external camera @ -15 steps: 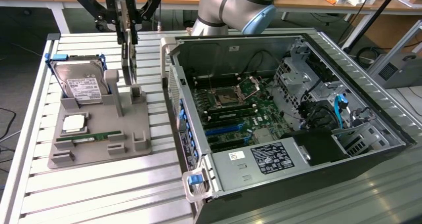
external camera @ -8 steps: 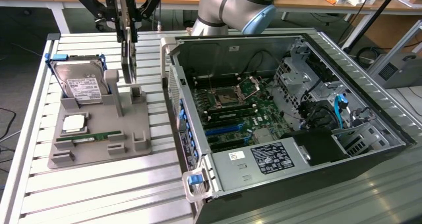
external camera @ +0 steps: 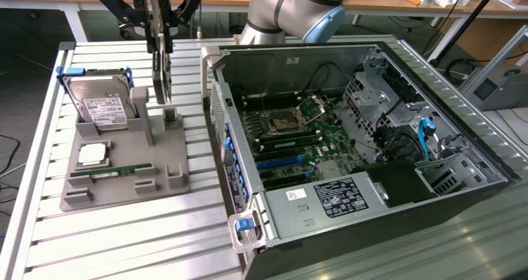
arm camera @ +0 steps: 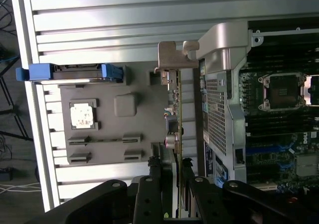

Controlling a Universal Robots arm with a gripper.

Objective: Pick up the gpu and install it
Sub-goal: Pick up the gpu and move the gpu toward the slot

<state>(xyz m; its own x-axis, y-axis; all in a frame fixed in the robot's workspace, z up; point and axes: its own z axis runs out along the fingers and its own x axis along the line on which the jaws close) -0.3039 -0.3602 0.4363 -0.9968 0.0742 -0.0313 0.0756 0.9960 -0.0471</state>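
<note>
**A:** Your gripper was pinched on the gpu, jaws pressed to its two faces, so the card hung upright, edge down.

**B:** Why upright?

**A:** I judge it suited narrow slots. The grey holder stood just below the gripper, the open computer case beside it.

**B:** Anything unclear?

**A:** Whether the card's lower edge touched the holder. From the wrist it showed edge-on, bracket farthest away, and your fingers hid the gripped part.

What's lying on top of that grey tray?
A hard drive standing on edge, a silvery chip and a green memory stick; the gpu hangs above. The tray hides the drive's bottom edge.
</note>
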